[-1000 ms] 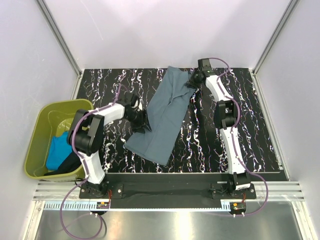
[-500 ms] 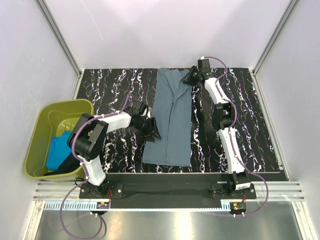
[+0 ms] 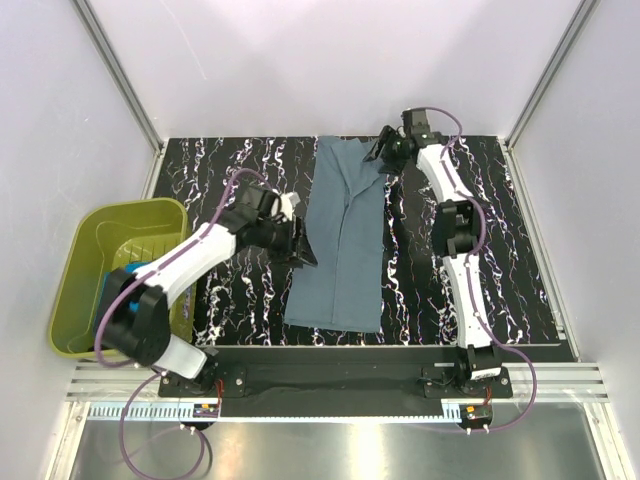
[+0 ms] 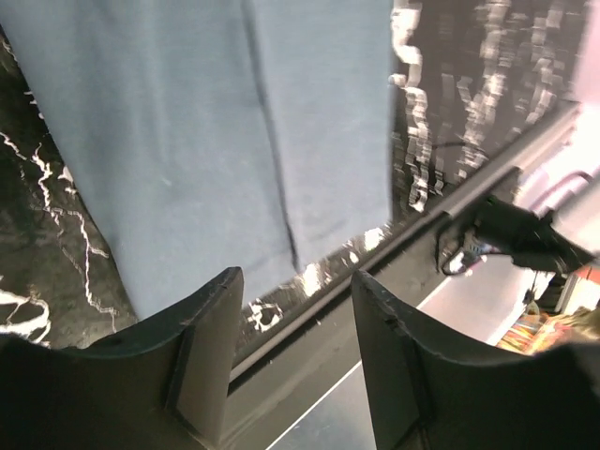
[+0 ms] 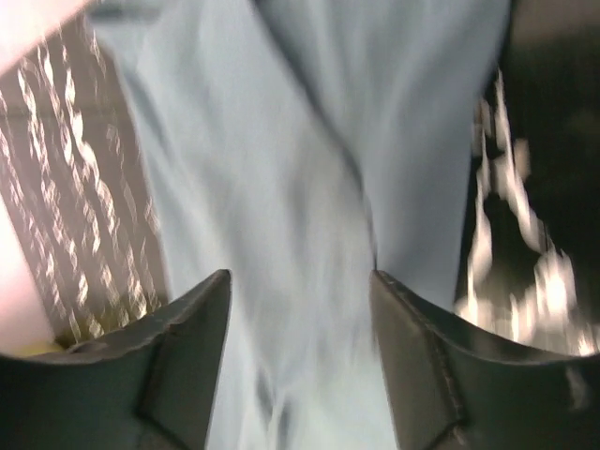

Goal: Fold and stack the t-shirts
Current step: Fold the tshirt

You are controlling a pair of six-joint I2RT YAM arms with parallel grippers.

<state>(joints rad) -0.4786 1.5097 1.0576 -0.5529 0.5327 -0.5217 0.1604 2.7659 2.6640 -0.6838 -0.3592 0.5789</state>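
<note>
Left tool (image 3: 303,250): wide, empty, raised above the surface (image 3: 220,170). Slate grey-blue t-shirt (image 3: 340,240) flat, lengthwise, its left edge just right of that tool; in wrist view, cloth ahead of the fingers (image 4: 208,347).
Right tool (image 3: 381,155): wide as well, nothing gripped, at the shirt's far right corner, blurred cloth directly beneath.
Well left of left tool: olive-green tub (image 3: 75,255) with turquoise t-shirt (image 3: 108,292) inside.
</note>
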